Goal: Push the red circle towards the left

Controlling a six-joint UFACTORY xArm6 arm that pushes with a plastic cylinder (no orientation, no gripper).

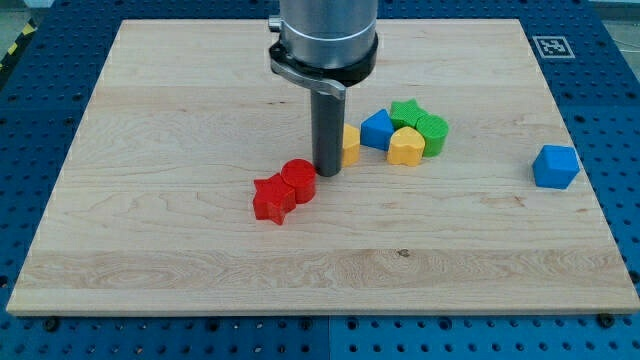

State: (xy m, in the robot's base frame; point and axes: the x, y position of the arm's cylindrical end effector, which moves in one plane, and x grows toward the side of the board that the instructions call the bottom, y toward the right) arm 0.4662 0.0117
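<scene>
One relation decides this push: my tip [327, 172] stands just to the view's right of the red circle [299, 179], touching it or nearly so, so the circle lies leftward from the tip, which is the way it must go. There is no pincer here to open or clench, only the bare rod. The circle sits a little left of the board's [150, 120] middle, and the red star [273, 199] is pressed against its lower-left side, so I judge a straight leftward shove would carry the star along or turn the circle off line. Behind the rod, to the right, cluster a yellow block [351, 143], a blue block [376, 129], a yellow heart [405, 147] and two green blocks [420, 122]; a blue cube [555, 166] lies well apart at the right.
</scene>
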